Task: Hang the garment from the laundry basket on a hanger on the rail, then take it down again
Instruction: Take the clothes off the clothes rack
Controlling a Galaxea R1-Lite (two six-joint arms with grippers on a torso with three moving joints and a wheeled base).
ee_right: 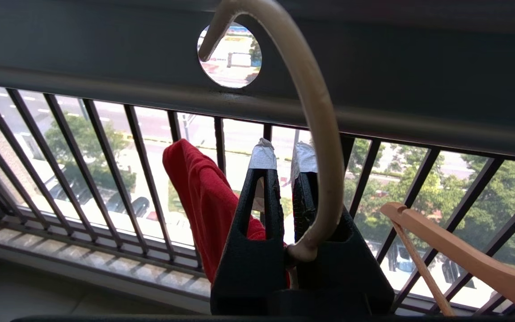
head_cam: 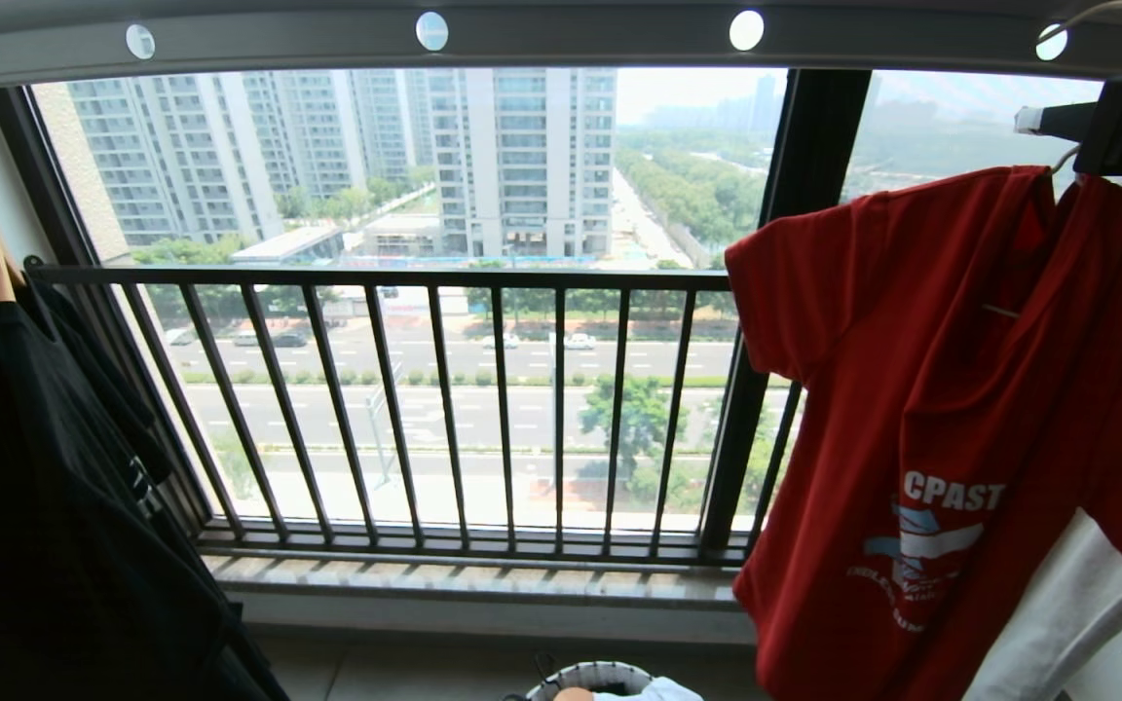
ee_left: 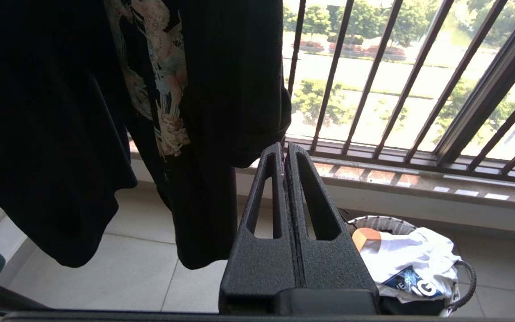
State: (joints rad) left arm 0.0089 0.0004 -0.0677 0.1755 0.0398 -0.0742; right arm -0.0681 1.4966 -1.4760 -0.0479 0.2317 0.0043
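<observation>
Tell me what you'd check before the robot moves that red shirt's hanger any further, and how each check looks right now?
1. Right pincer clamped on hanger neck: ok.
2. Hook tip lined up with a hole in the rail: ok, tip sits at the hole.
3. Hook bearing on the rail: cannot tell.
4. Red T-shirt draped on the hanger: ok.
5. Wooden hanger close beside the right pincer: not ok.
6. Left pincer shut, empty, low near the laundry basket: ok.

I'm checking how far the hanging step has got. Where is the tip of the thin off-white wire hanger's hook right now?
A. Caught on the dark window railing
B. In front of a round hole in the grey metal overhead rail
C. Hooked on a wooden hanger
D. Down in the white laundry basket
B: in the right wrist view the thin off-white wire hanger's hook tip sits at a round hole of the grey metal overhead rail, while the right gripper clamps its neck.
</observation>
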